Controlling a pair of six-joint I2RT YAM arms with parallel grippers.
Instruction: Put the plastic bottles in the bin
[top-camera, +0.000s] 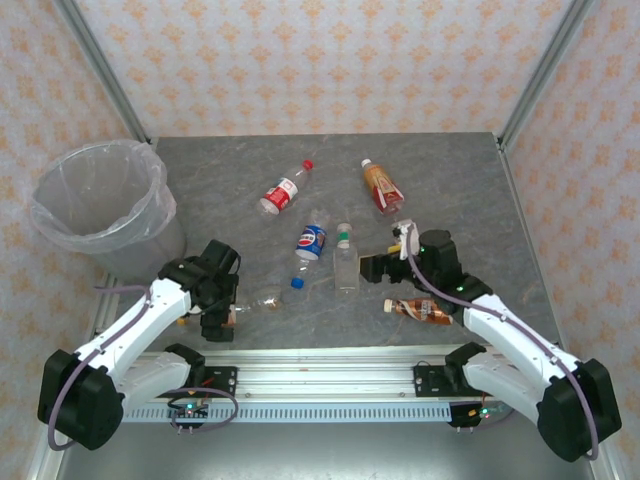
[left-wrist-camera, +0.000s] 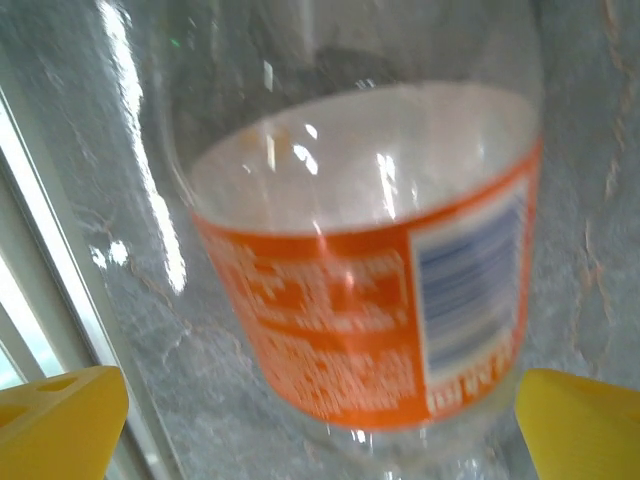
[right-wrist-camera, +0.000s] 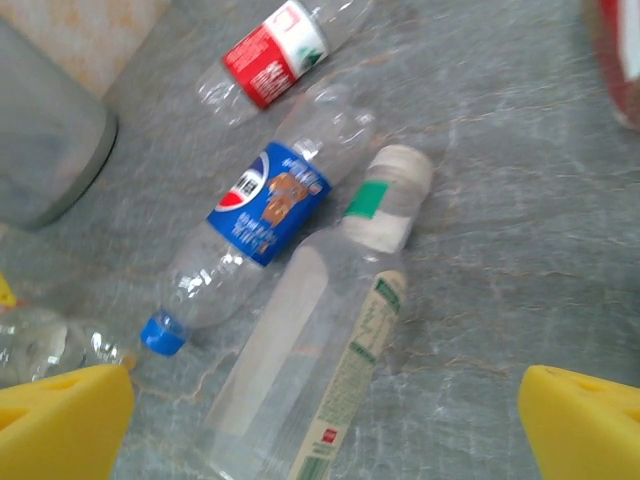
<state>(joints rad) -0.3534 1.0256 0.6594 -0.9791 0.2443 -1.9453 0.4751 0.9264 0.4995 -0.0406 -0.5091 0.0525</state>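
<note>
Six plastic bottles, all lying flat on the surface, all outside the bin (top-camera: 100, 205).

Left pincer (left-wrist-camera: 320, 420) released; its yellow fingers (left-wrist-camera: 60, 415) stand wide on either side of the orange-label bottle (left-wrist-camera: 370, 290), at the near-left of the surface; its long axis runs roughly left-right in the top view (top-camera: 255, 299); can't tell which end carries the cap; can't tell if the fingers touch it.

Right pincer (right-wrist-camera: 320, 425) released, holding nothing; just beside the green-band bottle (right-wrist-camera: 340, 340); that bottle's axis runs near-far, white cap at the far end.

Blue-label bottle (right-wrist-camera: 265, 205) lies just left of it, tilted slightly off near-far, blue cap (right-wrist-camera: 160, 335) at the near end.

Red-label bottle (top-camera: 283, 190) lies further back on a diagonal, red cap pointing far-right.

White-capped bottle (top-camera: 380, 185) is at the far right of the group, also diagonal, cap pointing far-left.

Brown-label bottle (top-camera: 420, 310) lies near the right edge beside the right forearm; axis left-right, cap to the left.

The bin stands at the far-left corner, upright and well apart from the bottles; it is lined with a crinkled clear bag draped over the rim.
</note>
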